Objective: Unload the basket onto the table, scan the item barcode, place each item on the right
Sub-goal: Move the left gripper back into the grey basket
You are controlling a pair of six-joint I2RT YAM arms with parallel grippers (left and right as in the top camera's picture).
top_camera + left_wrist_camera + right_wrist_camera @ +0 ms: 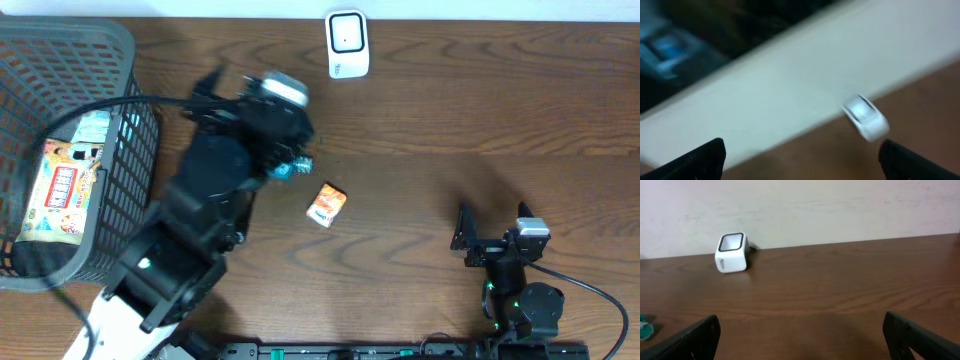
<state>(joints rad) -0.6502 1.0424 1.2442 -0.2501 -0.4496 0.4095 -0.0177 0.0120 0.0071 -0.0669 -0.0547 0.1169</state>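
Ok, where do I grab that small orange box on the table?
Pinch the orange box across its long sides, coming straight down. It seems to lie flat and skewed on the table, with open space around it, so turn the jaws to match.

The dark brown wooden surface (420, 180) is showing a streaky lengthwise grain. The white boxy plastic scanner (347, 44) is displaying a pale window rimmed in black. The small cardboard box (326, 204) is showing orange and white print. Inside the grey plastic mesh basket (120, 45), a flat printed packet (65, 190) is showing yellow, orange, red and pale blue. The black left arm (210, 170) is partly hiding a teal item on the table, and the black right arm (520, 290) is glowing with small green lights.
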